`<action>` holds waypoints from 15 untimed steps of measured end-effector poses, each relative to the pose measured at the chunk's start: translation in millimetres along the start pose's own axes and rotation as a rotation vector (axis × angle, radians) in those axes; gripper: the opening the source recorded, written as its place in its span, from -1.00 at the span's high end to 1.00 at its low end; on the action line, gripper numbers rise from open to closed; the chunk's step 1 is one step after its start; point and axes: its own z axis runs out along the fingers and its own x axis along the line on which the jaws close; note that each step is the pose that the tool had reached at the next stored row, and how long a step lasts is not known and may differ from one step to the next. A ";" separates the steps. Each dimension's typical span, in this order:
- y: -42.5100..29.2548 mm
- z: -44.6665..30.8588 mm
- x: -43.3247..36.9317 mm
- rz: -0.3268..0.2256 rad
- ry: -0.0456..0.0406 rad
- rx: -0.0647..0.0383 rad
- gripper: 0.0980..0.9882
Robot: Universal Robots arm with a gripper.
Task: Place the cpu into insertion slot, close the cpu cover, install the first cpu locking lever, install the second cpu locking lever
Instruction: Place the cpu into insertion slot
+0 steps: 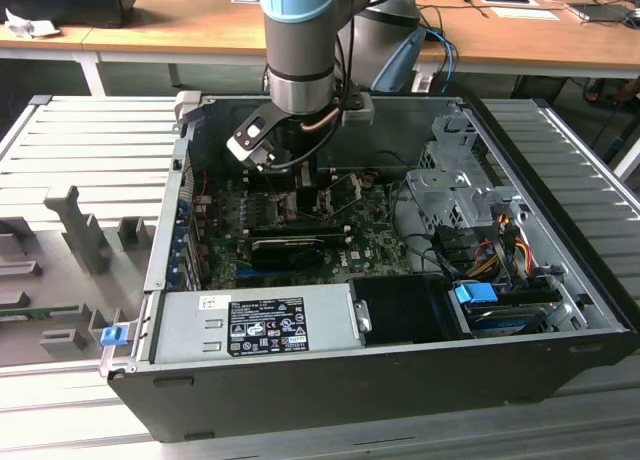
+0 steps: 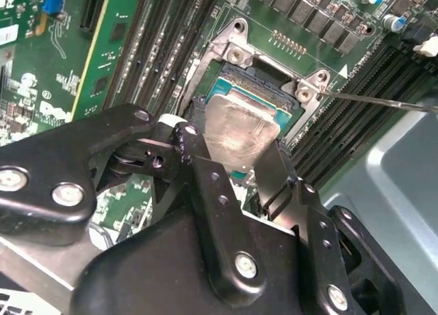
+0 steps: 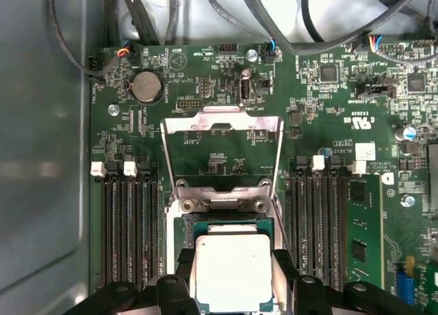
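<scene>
The grey-and-blue robot arm (image 1: 300,40) descends steeply into an open black computer case (image 1: 380,380), with its wrist low over the green motherboard (image 1: 375,242). The black two-fingered hand (image 1: 297,185) points down at the board.

In both wrist views the hand (image 2: 236,150) (image 3: 233,274) is closed on the cpu (image 2: 239,127) (image 3: 233,267), a small flat square chip with a dull silver-grey metal top. One black finger (image 2: 205,178) stands at each of two opposite edges. The cpu lies over the insertion slot (image 2: 254,75) (image 3: 229,224), a square black-rimmed socket. It cannot be determined whether the chip is fully seated.

The cpu cover (image 3: 222,121), a thin silver-grey metal frame plate with a cut-out middle, is swung open on its hinge and lies back away from the socket. In the second wrist view a thin metal rod (image 2: 376,101) extends from one socket corner. Black memory slots (image 3: 130,226) run along both sides of the socket.

In the exterior view the case rests on a grey ribbed metal bench (image 1: 80,130). A grey power supply box (image 1: 250,325) occupies the near edge of the case, and a long black rectangular card (image 1: 290,243) lies near the hand. A light wooden bench (image 1: 200,20) stands behind.
</scene>
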 end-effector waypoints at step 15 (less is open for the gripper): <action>0.1 13.6 4.7 0.000 -0.0001 0.004 0.04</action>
